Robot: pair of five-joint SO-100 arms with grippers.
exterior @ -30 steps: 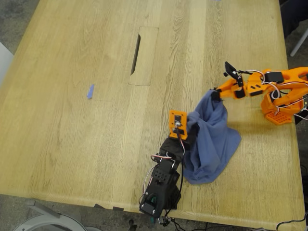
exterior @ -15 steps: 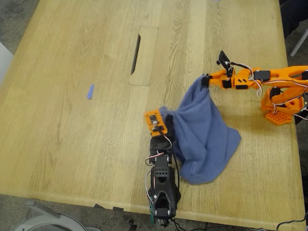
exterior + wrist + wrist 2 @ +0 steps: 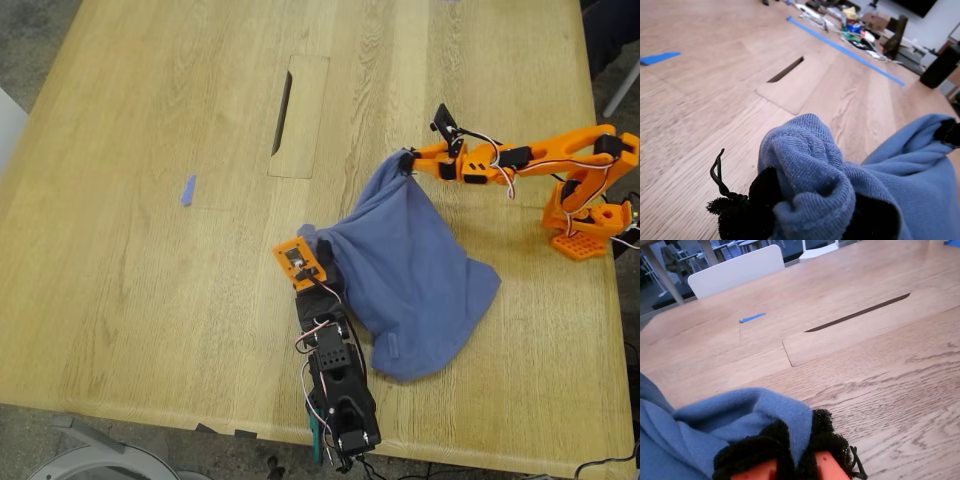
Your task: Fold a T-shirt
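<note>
T-shirt (image 3: 415, 275) cloth hangs soft and light, sagging between two pinches near the table's (image 3: 150, 280) near edge at the exterior view's right. My first gripper (image 3: 318, 262) is clamped on one bunched edge, my second gripper (image 3: 405, 160) on another (grip hems; bunched cloth could slip).

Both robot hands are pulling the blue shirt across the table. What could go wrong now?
1. My first gripper and my second gripper each pinch only a small bunch of the T-shirt, so an edge might slip out.
2. The shirt's lower part lies crumpled near the table edge, so it may stay wrinkled instead of spreading flat.
3. Pulling apart too hard might overstretch the fabric.
</note>
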